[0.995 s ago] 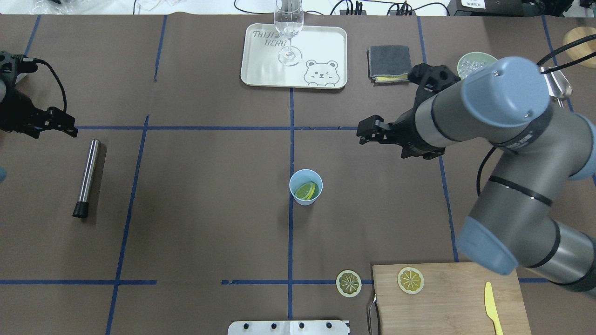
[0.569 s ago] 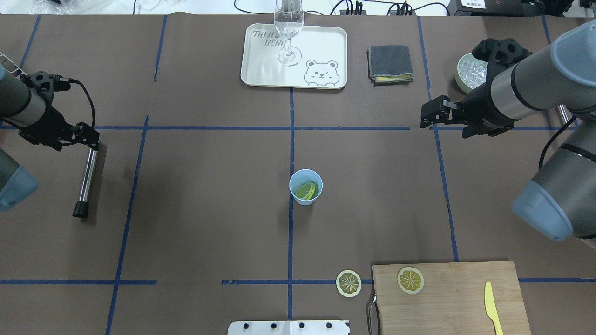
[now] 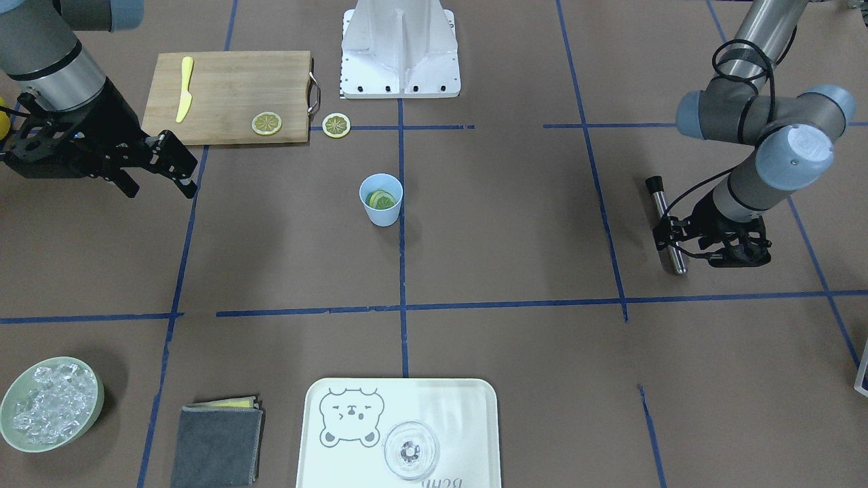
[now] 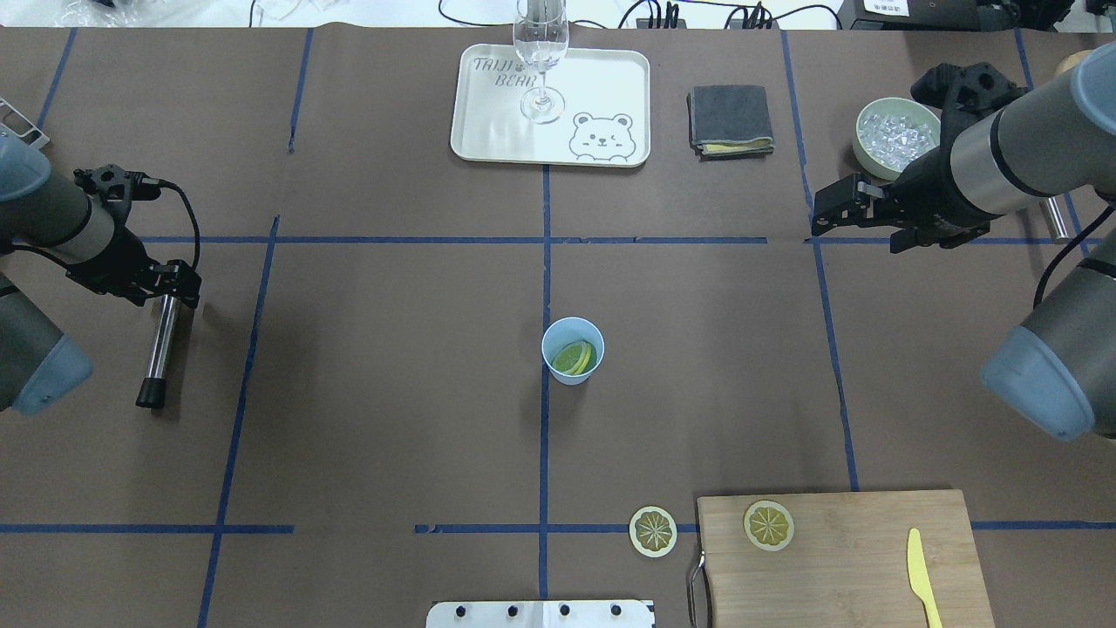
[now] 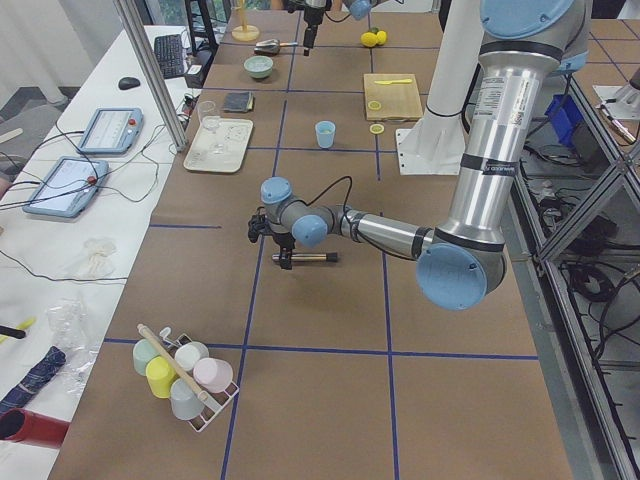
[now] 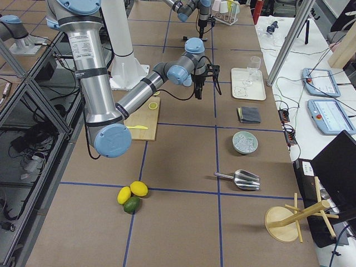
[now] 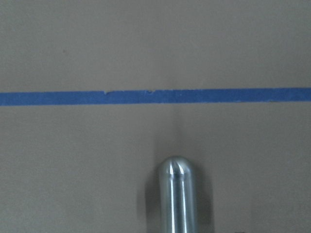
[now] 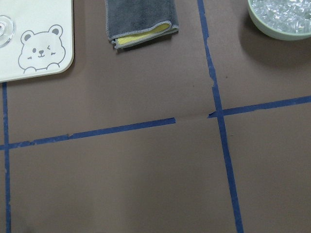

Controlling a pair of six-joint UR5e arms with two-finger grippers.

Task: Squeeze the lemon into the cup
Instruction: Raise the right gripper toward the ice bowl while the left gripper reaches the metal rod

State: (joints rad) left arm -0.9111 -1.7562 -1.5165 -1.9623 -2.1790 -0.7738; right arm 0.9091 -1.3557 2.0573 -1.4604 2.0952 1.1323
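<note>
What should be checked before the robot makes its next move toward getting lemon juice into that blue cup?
1. The cup stands upright on the table: ok.
2. The lemon slices are inside the cup: ok.
3. The right pincer is open, empty and far from the cup, near the ice bowl: ok.
4. The left pincer is over the rounded end of the metal rod, probably the pressing tool, which lies flat: ok.
5. The left pincer has a grip on the rod: not yet; the pincer is still wide open and just starting to close.
6. Nothing lies on the table between the rod and the cup: ok.
</note>
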